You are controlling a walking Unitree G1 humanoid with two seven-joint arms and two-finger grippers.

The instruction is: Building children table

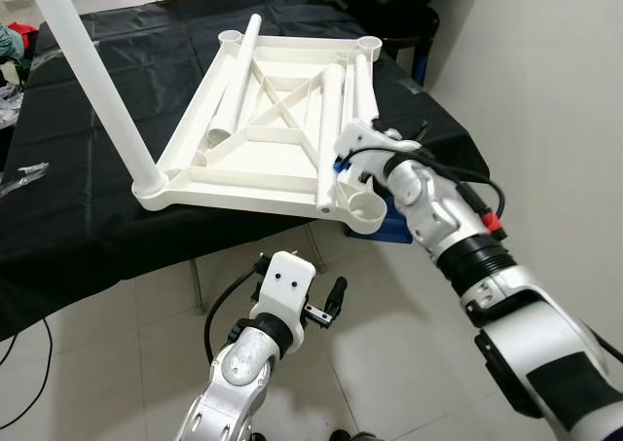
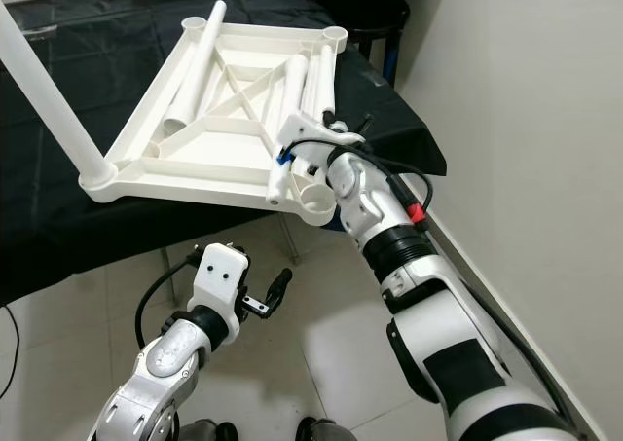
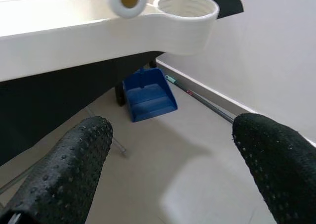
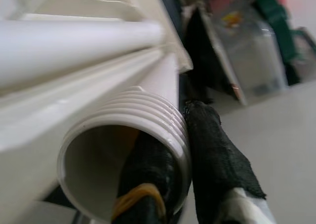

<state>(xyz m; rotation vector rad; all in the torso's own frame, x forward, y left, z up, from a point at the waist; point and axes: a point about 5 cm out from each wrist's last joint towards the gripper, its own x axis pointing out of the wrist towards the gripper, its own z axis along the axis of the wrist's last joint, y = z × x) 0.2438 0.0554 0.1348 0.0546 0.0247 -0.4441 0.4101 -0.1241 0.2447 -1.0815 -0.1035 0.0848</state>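
Observation:
The white plastic table top (image 1: 243, 194) lies upside down on a black-covered table (image 1: 88, 237). One white leg (image 1: 97, 71) stands screwed into its near-left corner. Several loose legs (image 1: 238, 76) lie across the ribbed underside. My right gripper (image 1: 355, 154) is at the near-right part of the top, shut on the threaded end of a loose leg (image 4: 143, 120), one finger inside the tube and the other finger (image 4: 217, 150) outside. Below the table edge hangs my left gripper (image 1: 300, 279), open and holding nothing, looking up at the empty near-right corner socket (image 3: 186, 9).
A blue dustpan (image 3: 148, 95) rests on the tiled floor under the table corner, with a broom handle (image 3: 202, 98) along the white wall (image 1: 545, 81) on the right. A dark stool (image 1: 389, 13) stands behind the table. Clutter sits at the far left.

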